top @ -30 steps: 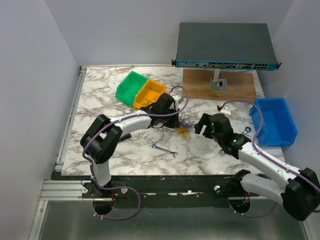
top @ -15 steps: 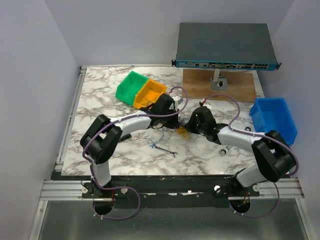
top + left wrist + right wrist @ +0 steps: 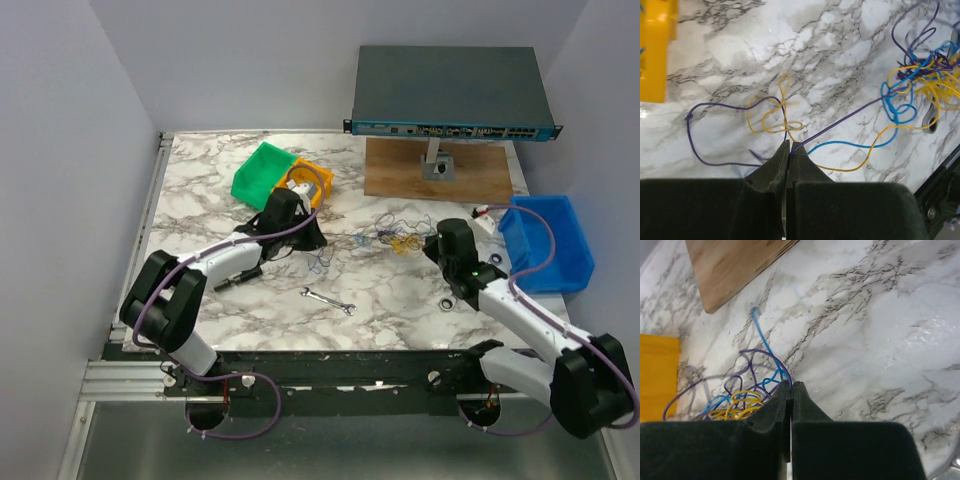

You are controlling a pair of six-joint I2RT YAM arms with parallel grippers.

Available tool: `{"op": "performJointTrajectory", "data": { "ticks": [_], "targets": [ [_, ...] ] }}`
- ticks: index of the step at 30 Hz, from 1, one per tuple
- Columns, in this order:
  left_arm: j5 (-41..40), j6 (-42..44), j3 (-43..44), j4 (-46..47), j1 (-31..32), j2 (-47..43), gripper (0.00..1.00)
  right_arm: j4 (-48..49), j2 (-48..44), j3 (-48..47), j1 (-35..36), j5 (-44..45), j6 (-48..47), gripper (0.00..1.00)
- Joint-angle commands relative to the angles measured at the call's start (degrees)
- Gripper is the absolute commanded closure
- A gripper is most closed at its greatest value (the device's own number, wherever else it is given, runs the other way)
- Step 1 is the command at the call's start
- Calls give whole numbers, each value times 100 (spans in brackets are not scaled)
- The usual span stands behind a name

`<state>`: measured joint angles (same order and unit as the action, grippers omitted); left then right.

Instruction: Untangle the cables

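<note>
Mid-pull, I reckon. My left hand (image 3: 788, 148), just in front of the yellow bin (image 3: 322, 178), is pinched shut on a purple strand of the cables (image 3: 400, 241). The main clump hangs above the counter (image 3: 200, 190) well right of the bin. My right hand (image 3: 791, 388), further right, is clamped at the clump's edge, apparently on purple too. Next: ease apart slowly. The knot itself is too fine to read.

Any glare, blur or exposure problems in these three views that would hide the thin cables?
Top external: evenly lit and sharp, but the cables are too fine to separate strands. Left wrist: strands crisp; the left gripper is a near-black mass, with small glare on the table at the left edge. Right wrist: the right gripper is equally dark, sheen on the marble at right, strands readable.
</note>
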<state>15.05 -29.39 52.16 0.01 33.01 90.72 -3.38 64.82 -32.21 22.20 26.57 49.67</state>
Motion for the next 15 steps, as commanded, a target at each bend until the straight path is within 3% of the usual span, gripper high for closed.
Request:
{"op": "performJointTrajectory", "data": {
  "ticks": [1,3,7,12,15],
  "targets": [
    [262,-462,-336,632,-488,-134,100,-403,-789,504,-137,627,258,99],
    [302,-411,-317,665,-481,-124,100,-349,-921,542,-141,298,85,99],
    [-44,-332,-222,323,-531,-162,100,-1092,-1009,275,-137,555,177,99],
    [-602,-527,-445,194,-790,-459,100,-2377,-1375,157,-141,1305,1303,99],
    [-232,-462,-592,488,-937,-568,100,-1304,-1741,544,-137,-68,98,99]
  ]
}}
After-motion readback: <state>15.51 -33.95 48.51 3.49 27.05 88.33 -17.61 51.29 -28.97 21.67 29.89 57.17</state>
